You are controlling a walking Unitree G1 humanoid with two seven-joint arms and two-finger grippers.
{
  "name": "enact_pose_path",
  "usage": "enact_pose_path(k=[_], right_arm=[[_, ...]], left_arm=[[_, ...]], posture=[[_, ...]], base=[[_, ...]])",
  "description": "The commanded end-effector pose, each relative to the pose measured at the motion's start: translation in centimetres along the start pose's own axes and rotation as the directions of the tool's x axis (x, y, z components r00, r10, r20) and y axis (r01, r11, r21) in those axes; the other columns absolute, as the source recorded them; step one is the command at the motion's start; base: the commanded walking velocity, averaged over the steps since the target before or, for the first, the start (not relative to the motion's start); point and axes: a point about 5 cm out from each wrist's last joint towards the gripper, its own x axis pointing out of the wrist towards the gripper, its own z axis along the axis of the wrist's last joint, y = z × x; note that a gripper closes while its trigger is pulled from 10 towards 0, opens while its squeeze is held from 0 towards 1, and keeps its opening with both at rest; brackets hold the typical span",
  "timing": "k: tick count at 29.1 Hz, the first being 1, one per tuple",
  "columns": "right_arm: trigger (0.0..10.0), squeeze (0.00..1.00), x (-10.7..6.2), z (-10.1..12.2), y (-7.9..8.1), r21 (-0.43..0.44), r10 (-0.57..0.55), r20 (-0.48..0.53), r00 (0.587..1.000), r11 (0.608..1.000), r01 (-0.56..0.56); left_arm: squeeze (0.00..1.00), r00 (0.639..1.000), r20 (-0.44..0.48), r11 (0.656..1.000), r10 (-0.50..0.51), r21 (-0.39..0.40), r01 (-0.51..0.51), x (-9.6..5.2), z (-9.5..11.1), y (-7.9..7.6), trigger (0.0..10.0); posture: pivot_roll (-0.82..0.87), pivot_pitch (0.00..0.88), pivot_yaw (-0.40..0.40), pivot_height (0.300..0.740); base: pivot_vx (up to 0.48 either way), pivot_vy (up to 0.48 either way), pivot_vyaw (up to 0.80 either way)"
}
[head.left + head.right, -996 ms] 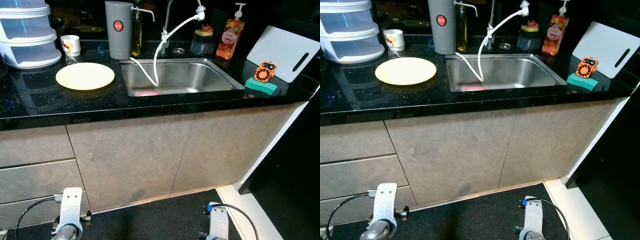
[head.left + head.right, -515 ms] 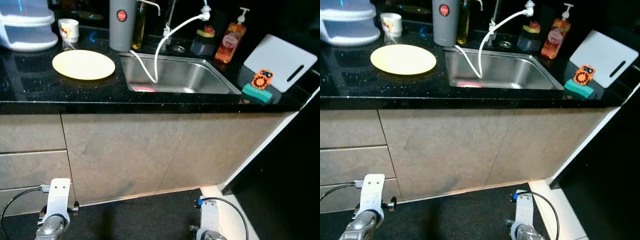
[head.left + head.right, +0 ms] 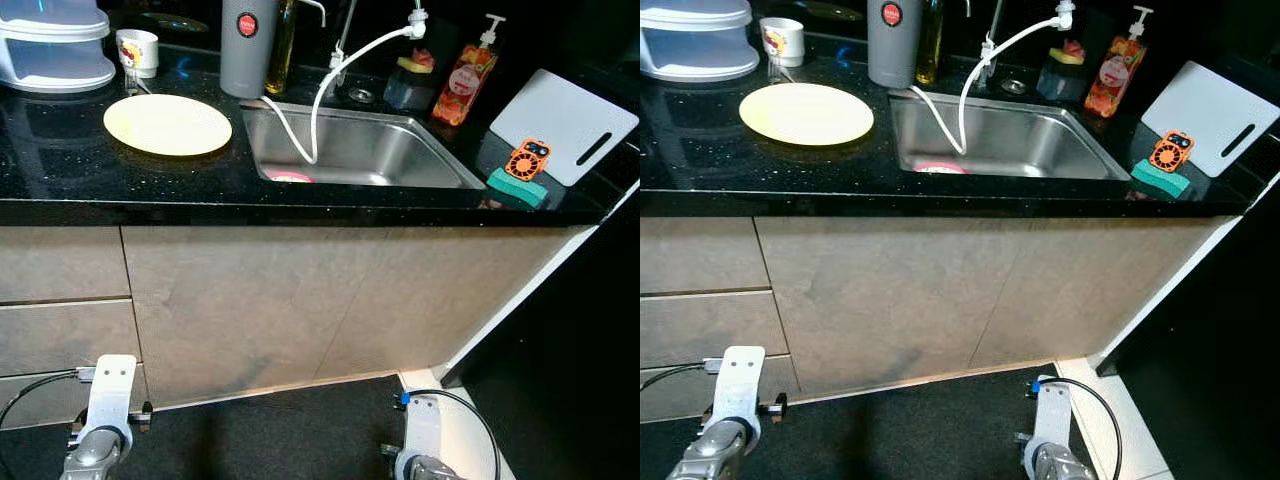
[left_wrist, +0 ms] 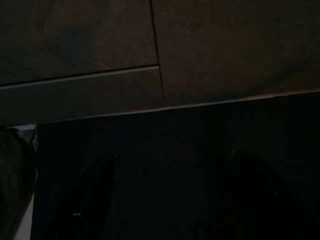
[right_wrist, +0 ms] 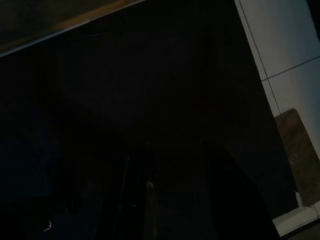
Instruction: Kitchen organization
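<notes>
The counter (image 3: pixel 120 180) is black and runs across the top of our head views, above beige cabinet doors (image 3: pixel 280 300). Our two arms hang low near the dark floor, left arm (image 3: pixel 100 430) and right arm (image 3: pixel 420 460). In the left wrist view the left gripper (image 4: pixel 170 200) has its two fingers spread wide apart, with nothing between them, above the dark floor by the cabinet base. In the right wrist view it is too dark, and we cannot tell how the right jaws stand.

From the left on the counter we see a white stacked box (image 3: pixel 55 45), a cup (image 3: pixel 137 52), then a yellow plate (image 3: pixel 167 124) with nothing on it. Next is a grey dispenser (image 3: pixel 247 45), just beside the sink (image 3: pixel 440 165). In the sink lies something pink (image 3: pixel 290 177), and a white hose (image 3: pixel 320 100) hangs into it. Behind are a soap bottle (image 3: pixel 465 85) and, to the right, a green sponge (image 3: pixel 517 188), an orange thing (image 3: pixel 529 158) and a white board (image 3: pixel 565 120).
</notes>
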Motion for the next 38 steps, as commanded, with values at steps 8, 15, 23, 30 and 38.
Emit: enact_pose_path(k=[8, 15, 23, 30, 38], right_arm=[[10.0, 0.0, 0.0, -0.2, -0.4, 0.024, -0.007, -0.021, 1.0, 1.0, 0.008], [10.0, 0.0, 0.0, -0.4, -0.3, 0.049, -0.01, -0.015, 1.0, 0.999, 0.011], [10.0, 0.0, -0.1, -0.7, 0.0, 0.073, -0.011, -0.008, 1.0, 0.997, 0.011], [10.0, 0.0, -0.1, -1.0, 0.4, 0.053, -0.013, -0.005, 1.0, 0.999, 0.013], [10.0, 0.0, -0.1, -1.0, 0.3, 0.094, -0.013, 0.008, 1.0, 0.996, 0.012]], left_arm=[[0.0, 0.999, -0.022, 1.0, 0.026, -0.001, -0.026, -0.1, -0.6, 0.6, 10.0], [0.0, 0.999, -0.037, 0.999, 0.014, 0.051, -0.012, -0.3, -1.2, 0.8, 10.0], [0.0, 0.999, -0.036, 0.999, 0.015, 0.05, -0.013, -0.3, -1.2, 0.6, 10.0], [0.0, 0.999, -0.04, 0.995, 0.001, 0.101, 0.003, -0.4, -1.5, 0.4, 10.0], [0.0, 1.0, -0.004, 1.0, 0.015, 0.023, -0.015, -0.4, -1.0, 0.0, 10.0]], posture=[[0.02, 0.072, -0.174, 0.74], [0.01, 0.071, -0.11, 0.74], [0.03, 0.065, -0.096, 0.74], [0.04, 0.071, -0.082, 0.74], [0.04, 0.081, -0.047, 0.74]], base=[[0.0, 0.0, 0.0], [0.0, 0.0, 0.0], [0.0, 0.0, 0.0], [0.0, 0.0, 0.0], [0.0, 0.0, 0.0]])
